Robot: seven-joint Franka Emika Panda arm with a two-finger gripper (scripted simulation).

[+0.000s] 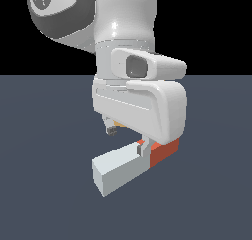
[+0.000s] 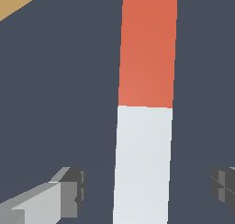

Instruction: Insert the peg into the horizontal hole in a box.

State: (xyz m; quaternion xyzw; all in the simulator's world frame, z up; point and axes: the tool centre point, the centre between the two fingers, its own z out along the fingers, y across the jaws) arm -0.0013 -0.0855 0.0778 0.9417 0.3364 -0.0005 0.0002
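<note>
Peg [image 2: 143, 126] lies between spread jaws on the tabletop [image 2: 55, 81], ungrasped. Grasp step pending: jaws must pinch the white section. Box [image 2: 18, 0] sits nearby.

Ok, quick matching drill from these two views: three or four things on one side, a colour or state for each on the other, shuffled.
Things:
1. peg, long part
2. peg, one end
3. box
4. gripper

Colour or state:
A. tan-orange, only a corner showing in the wrist view
B. jaws open, one each side of the peg, not touching it
C. red
D. pale grey-white

Pairs: 1-D, 2-C, 3-A, 4-B
</note>
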